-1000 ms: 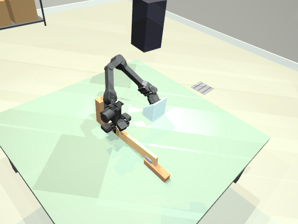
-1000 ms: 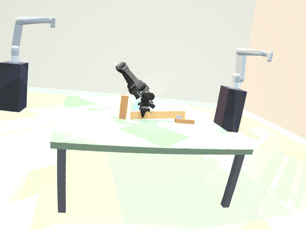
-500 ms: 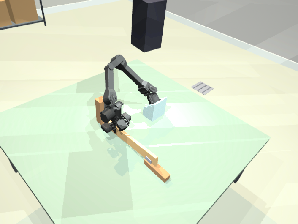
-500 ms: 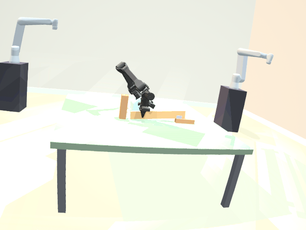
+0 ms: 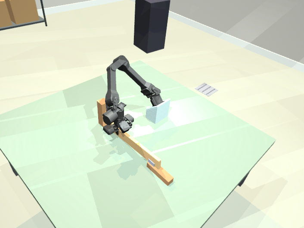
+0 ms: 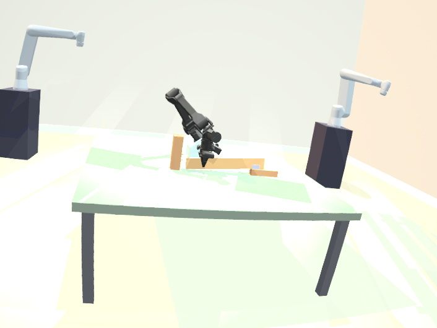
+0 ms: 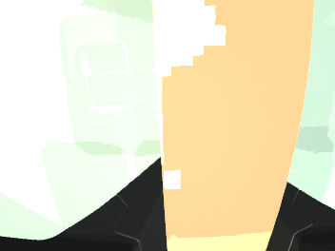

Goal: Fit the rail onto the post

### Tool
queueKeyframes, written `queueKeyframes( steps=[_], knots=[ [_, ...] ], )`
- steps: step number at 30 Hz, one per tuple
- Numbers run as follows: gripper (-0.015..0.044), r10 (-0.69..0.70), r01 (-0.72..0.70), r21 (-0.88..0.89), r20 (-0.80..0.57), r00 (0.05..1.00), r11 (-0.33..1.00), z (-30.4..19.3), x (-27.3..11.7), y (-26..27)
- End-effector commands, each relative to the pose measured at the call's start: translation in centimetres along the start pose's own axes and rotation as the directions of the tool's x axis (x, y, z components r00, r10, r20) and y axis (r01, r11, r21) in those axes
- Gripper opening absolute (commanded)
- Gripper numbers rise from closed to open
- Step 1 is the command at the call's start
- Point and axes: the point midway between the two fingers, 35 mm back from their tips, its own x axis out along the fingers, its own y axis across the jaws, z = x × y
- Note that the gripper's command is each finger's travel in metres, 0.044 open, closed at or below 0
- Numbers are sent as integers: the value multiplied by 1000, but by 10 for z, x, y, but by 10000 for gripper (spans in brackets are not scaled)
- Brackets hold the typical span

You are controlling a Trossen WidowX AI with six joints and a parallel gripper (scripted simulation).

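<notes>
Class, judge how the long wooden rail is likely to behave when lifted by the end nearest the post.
The long wooden rail looks straight and blocky, so probably stiff, not floppy. The hand grips it near one end, so it would likely pivot on its far end at the low wooden footboard block. Flat faces suggest no rolling.

The bed rail [image 5: 143, 152] and post [image 5: 100, 114] are looking like smooth matt wood; the table [image 5: 196, 157] is shining glossy pale green.
</notes>
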Motion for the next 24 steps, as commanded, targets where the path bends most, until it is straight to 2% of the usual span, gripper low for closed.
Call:
queueKeyframes(
  steps=[1, 24],
  knots=[
    [0, -6, 6, -4, 7, 1000, 1000, 2, -5, -2],
    [0, -6, 6, -4, 7, 1000, 1000, 2, -17, -4]
  ],
)
